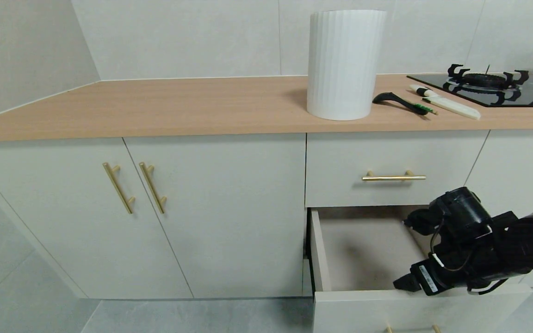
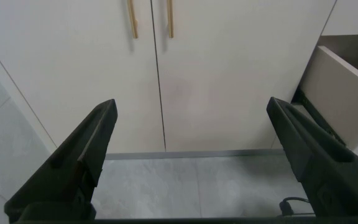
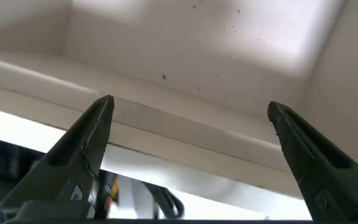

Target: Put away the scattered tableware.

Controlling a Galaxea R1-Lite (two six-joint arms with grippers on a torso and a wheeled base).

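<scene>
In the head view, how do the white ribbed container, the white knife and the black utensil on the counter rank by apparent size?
1. white ribbed container, clearly the largest.
2-3. white knife and black utensil: they look nearly the same length, so I do not rank them.

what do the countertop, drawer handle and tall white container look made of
Countertop: wood or wood-look laminate, matte, fine light-brown grain.
Drawer handle: metal, brass-toned, with a sheen along the bar.
Tall white container: matte, vertically ribbed, maybe plastic or ceramic; cannot tell which.
</scene>
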